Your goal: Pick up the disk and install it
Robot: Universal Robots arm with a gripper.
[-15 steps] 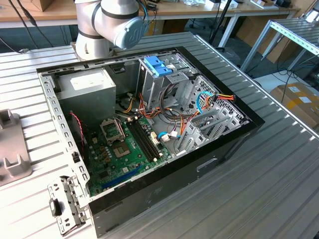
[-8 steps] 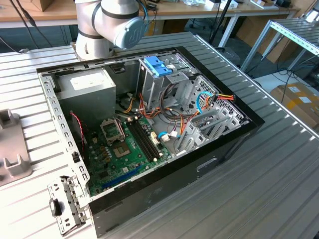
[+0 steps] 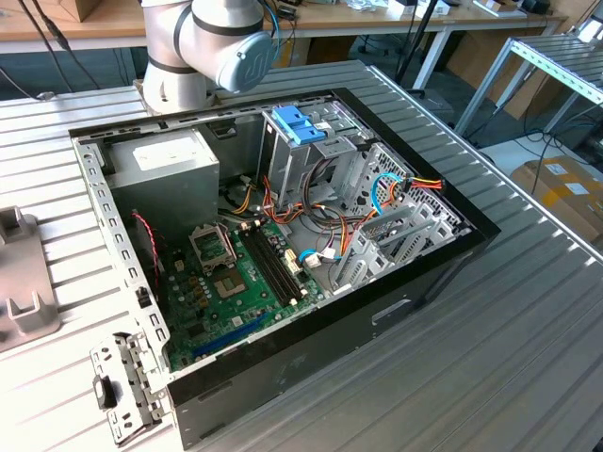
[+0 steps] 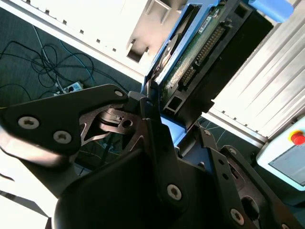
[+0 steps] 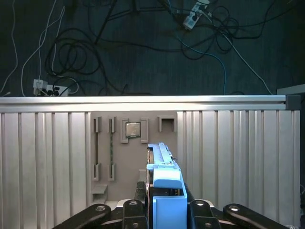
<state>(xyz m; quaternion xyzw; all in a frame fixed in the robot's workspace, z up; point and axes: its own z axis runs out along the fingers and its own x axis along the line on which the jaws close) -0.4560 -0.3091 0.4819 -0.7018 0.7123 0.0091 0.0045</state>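
Holding the disk (image 5: 166,191) edge-on: the gripper (image 5: 164,212) is clamped across its flat faces near one end, so in both wrist views most of the blue-framed body sticks out past the fingers. My guess is that this grip gives the pads broad surfaces and keeps the connector edge (image 4: 202,45) free. The disk sits over the grey fixture plate (image 5: 109,181) on the slatted aluminium table (image 5: 47,157), next to the pocket holding a CPU chip (image 5: 132,130); I can't tell whether it's touching the plate. In the exterior view the open PC case (image 3: 471,234) has its drive cage (image 3: 301,168) with only the blue latch piece (image 3: 297,122) on top, so pickup looks done and install is not.
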